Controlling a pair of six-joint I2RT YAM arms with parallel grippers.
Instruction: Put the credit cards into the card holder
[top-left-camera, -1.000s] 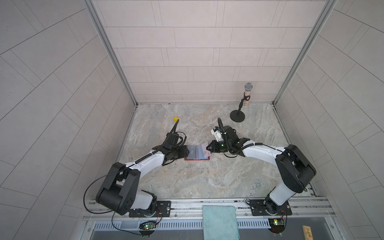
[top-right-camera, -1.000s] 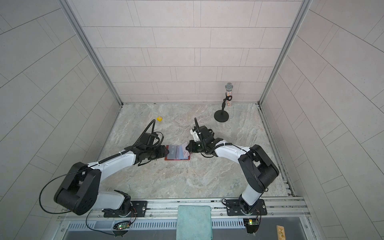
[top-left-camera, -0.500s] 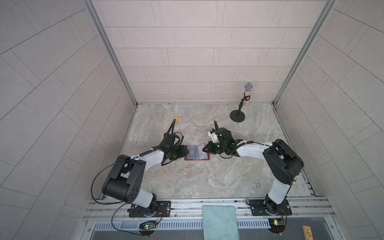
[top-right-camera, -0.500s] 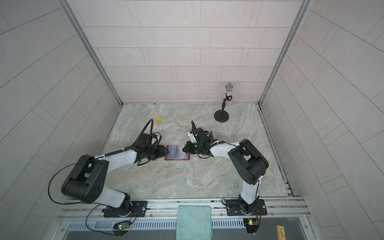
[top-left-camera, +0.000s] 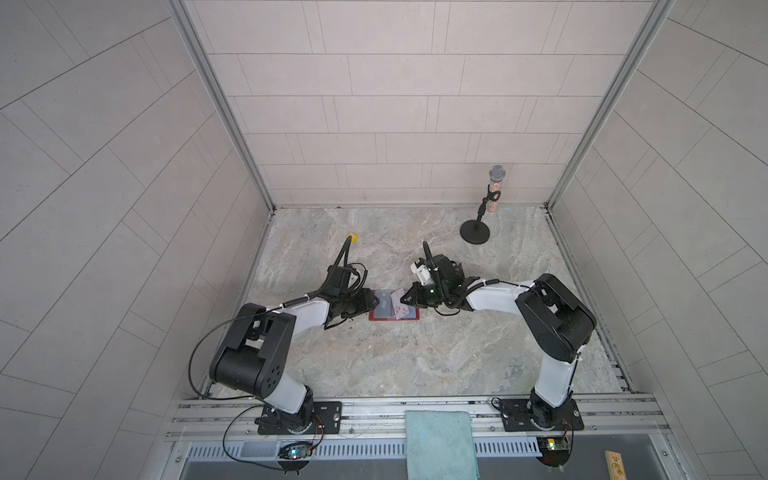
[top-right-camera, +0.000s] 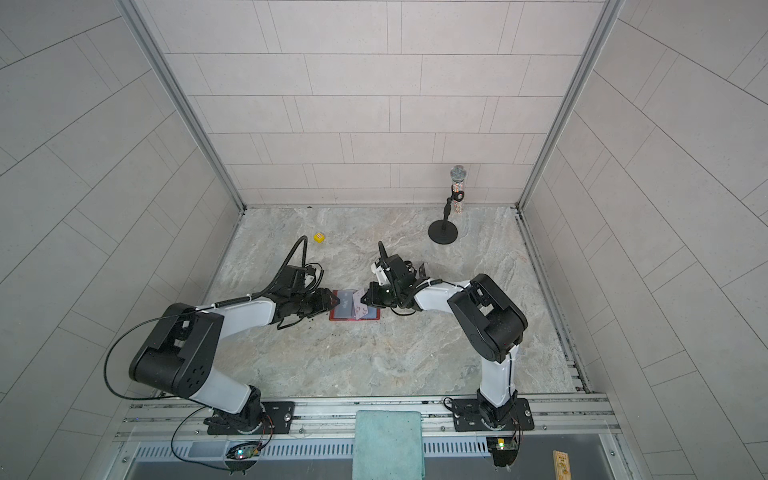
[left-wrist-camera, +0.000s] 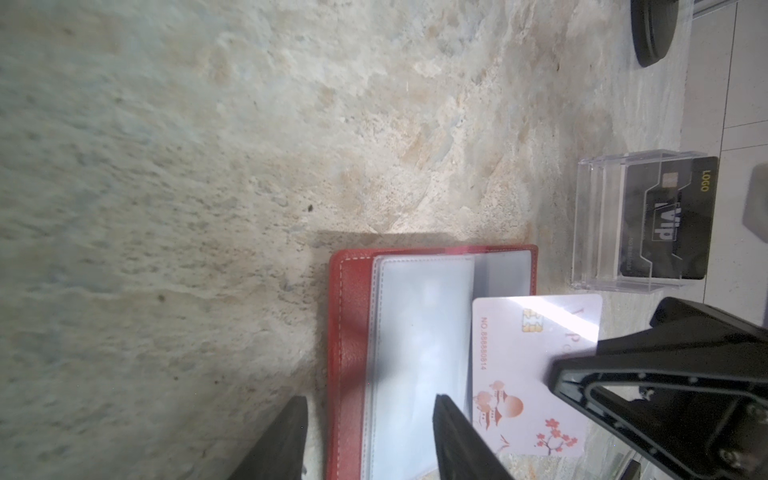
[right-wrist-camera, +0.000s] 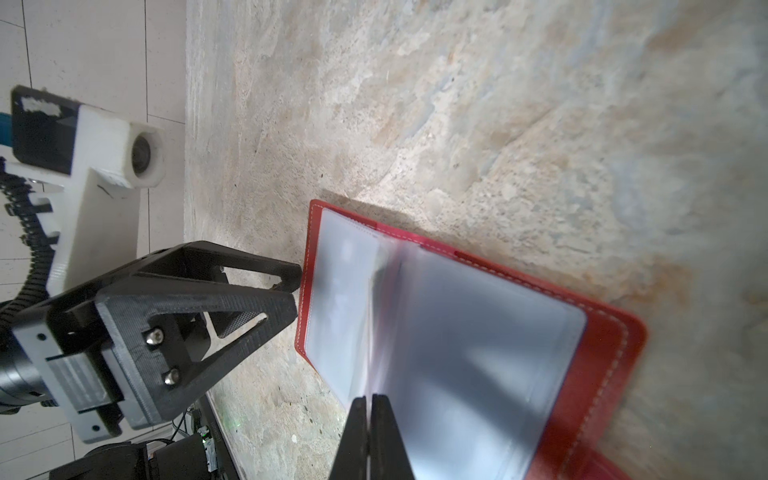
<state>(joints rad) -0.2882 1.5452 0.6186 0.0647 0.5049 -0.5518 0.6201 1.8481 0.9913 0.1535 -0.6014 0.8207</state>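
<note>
The red card holder lies open on the marble table, its clear sleeves up, in both top views. My right gripper is shut on a pale pink credit card with blossom print, held tilted over the holder's right half. In the right wrist view the shut fingertips hang just above the sleeves. My left gripper is open at the holder's left edge, and its jaws straddle the red cover and sleeve edge. A black VIP credit card stands in a clear acrylic stand behind the holder.
A microphone on a black round-based stand is at the back right. A small yellow die lies at the back left. A teal cloth hangs over the front rail. Tiled walls enclose three sides.
My right gripper has carried the pink card leftward over the open holder. The left gripper has closed in on the holder's left edge and its jaws have narrowed slightly.
</note>
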